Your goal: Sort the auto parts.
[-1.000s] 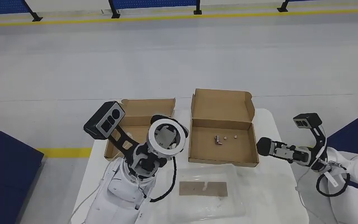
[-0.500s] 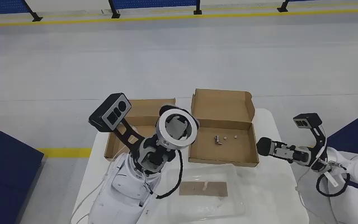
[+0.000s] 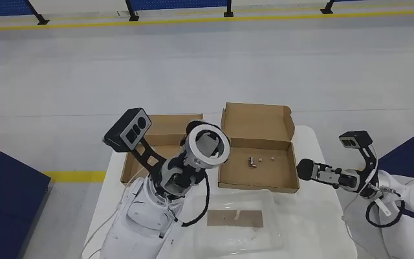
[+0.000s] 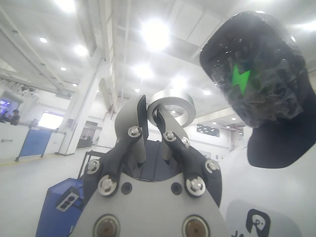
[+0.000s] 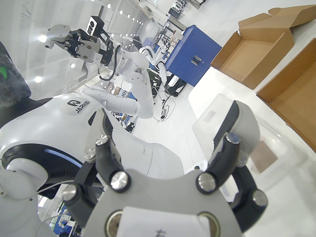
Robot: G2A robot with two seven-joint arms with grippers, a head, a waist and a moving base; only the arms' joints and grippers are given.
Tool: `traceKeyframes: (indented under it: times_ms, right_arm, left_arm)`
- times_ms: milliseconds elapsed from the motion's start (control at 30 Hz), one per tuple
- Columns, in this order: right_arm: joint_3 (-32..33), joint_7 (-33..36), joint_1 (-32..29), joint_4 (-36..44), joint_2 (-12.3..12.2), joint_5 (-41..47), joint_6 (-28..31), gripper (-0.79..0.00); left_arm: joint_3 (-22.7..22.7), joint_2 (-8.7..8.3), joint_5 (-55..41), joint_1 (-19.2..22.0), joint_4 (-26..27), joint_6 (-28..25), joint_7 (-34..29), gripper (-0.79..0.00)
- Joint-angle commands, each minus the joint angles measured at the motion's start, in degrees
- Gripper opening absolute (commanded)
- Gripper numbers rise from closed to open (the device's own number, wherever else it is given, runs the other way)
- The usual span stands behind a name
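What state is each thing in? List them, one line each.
left gripper, shut on metal ring
right gripper, open, empty
centre cardboard box, lid open
small parts, lying loose inside the centre cardboard box
corner cardboard box, lid open

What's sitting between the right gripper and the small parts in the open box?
In the top view, just the box wall and bare box floor separate the right gripper from the small parts.

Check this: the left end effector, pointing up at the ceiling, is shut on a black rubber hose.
Not a hose: the left end effector is shut on a metal ring, as the left wrist view shows. The rest holds.
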State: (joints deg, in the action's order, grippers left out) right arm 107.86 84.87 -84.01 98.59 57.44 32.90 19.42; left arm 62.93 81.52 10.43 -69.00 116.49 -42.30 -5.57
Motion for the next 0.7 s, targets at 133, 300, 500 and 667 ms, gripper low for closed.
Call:
traceKeyframes:
  times_ms: [133,300,500,667]
  right_arm:
    - [0.00,0.00,0.00,0.00,0.00,0.00,0.00,0.000]
    - [0.00,0.00,0.00,0.00,0.00,0.00,0.00,0.000]
    - [0.00,0.00,0.00,0.00,0.00,0.00,0.00,0.000]
    - [0.00,0.00,0.00,0.00,0.00,0.00,0.00,0.000]
  left_arm:
    - [7.62,-1.71,5.24,-6.38,-0.80,5.80,-8.22,-0.785]
    - [13.48,-3.22,9.78,-11.45,-0.32,10.82,-16.87,-0.785]
    - [16.36,-4.06,13.20,-14.46,0.85,13.54,-20.16,-0.785]
    - [16.36,-4.06,13.20,-14.46,0.85,13.54,-20.16,-0.785]
